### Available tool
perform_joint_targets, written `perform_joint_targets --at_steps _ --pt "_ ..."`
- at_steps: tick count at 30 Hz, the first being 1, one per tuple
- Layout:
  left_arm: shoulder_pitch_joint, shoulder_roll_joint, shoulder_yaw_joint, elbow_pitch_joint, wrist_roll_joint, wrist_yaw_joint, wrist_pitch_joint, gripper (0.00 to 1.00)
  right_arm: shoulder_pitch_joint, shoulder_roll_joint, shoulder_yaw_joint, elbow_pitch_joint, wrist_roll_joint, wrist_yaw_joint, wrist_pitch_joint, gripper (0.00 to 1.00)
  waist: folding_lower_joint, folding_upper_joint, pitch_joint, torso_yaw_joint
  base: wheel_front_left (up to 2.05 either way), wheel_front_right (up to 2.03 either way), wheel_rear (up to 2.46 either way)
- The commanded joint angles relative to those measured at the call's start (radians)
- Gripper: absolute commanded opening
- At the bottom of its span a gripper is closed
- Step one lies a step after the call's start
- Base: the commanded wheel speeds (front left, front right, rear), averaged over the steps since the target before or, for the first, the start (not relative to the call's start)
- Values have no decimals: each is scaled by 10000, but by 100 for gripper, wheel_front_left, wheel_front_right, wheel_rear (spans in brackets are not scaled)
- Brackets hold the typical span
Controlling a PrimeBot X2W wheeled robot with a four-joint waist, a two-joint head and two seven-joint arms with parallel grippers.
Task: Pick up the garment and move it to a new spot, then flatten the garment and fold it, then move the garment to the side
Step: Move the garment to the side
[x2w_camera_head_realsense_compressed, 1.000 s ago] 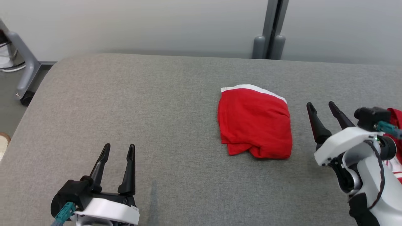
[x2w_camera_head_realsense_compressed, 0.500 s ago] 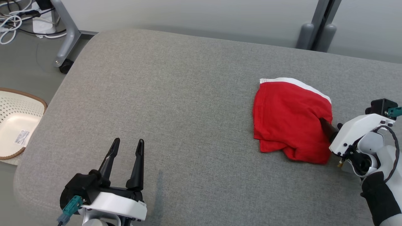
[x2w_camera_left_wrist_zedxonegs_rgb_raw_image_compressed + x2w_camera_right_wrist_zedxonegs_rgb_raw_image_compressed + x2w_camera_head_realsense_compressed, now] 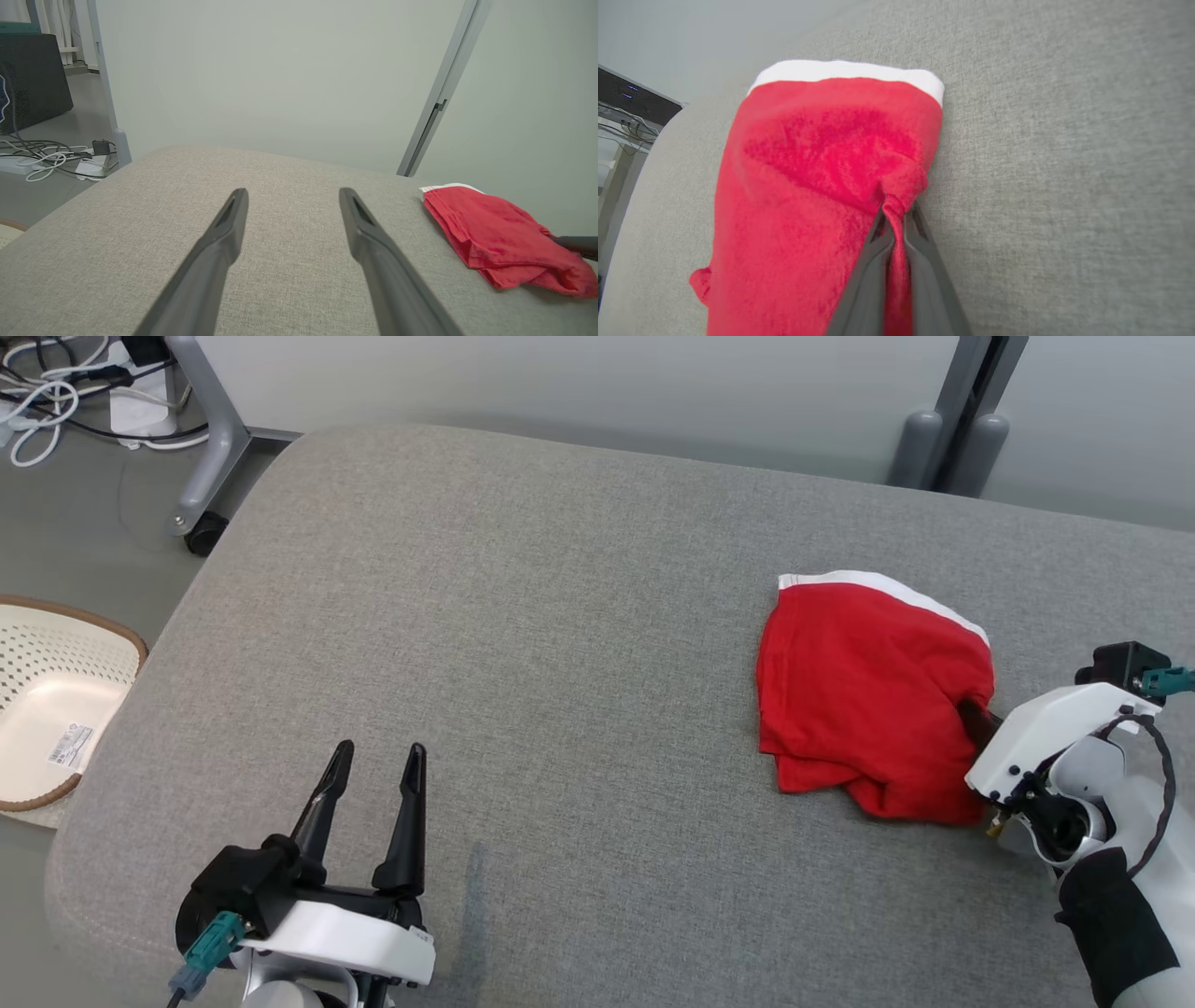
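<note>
Red garment (image 3: 868, 700) with a white band lies folded on the grey fabric desk (image 3: 560, 616). At the garment's right edge, the right tool (image 3: 896, 210) is clamped on a pinch of cloth, likely to lift it. Well left of the garment, the left tool (image 3: 378, 761) hovers, fingers apart.

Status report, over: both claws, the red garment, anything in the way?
Right claw shut on edge of red garment. Left claw open, holding nothing. Garment lying on grey surface, not yet lifted. Nothing seen blocking.
</note>
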Motion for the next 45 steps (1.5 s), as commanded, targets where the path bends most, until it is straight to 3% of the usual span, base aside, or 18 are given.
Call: perform_joint_targets --at_steps 1,6,12,19,32,39,45 --pt "-50 36 56 -4 31 -16 3 100 -18 -74 9 -68 37 2 -215 0 0 0 -70 -71 0 0 0" --pt "94 35 65 17 197 -88 3 100 116 38 452 -417 91 2 -1094 0 0 0 -431 -487 0 0 0" --pt "122 38 -18 -38 437 -252 5 100 498 -53 1264 -1199 337 2 -1767 0 0 0 -860 -1448 0 0 0" --pt "204 30 -236 -65 569 -372 5 100 1210 -240 2358 -2161 431 2 -2244 0 0 0 -1072 -2974 0 0 0" --pt "-125 36 -1122 -41 484 -487 4 100 2217 -429 3131 -3859 575 3 -2597 0 0 0 -964 -5944 0 0 0" --pt "-281 41 -1152 60 555 -511 4 100 2392 -438 3163 -4344 403 2 -2467 0 0 0 -817 -6428 0 0 0" --pt "-411 38 -1140 60 570 -507 4 100 2087 -569 3459 -4713 272 2 -2516 0 0 0 -606 -6446 0 0 0"
